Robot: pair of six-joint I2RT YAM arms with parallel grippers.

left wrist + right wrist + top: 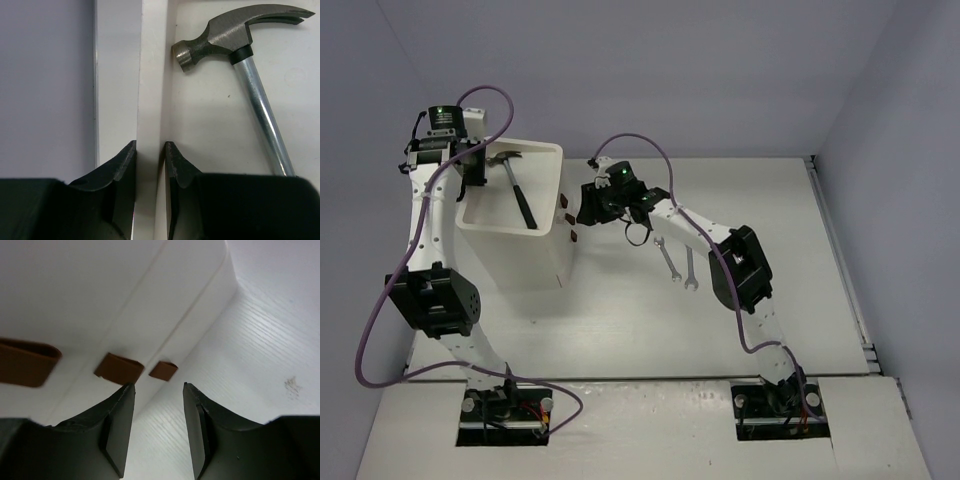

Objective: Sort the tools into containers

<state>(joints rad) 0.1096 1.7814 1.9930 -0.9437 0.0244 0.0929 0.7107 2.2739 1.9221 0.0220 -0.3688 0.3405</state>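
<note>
The white cabinet [516,262] stands at the left of the table. In its top tray lies a hammer [520,195] with a steel head [220,37] and a black handle. My left gripper [478,172] is shut on the tray's far-left rim [150,100], one finger on each side of the wall. My right gripper [582,206] is open and empty, close to the dark-red drawer handles [119,369] on the cabinet's right face. Two small silver wrenches [668,260] lie on the table under the right arm. No other tools show.
Three drawer handles [568,219] stack down the cabinet's right face, and the drawers look closed. A second wrench [690,268] lies just right of the first. Grey walls close in at the back and on the right side. The table's right edge has a rail [840,260].
</note>
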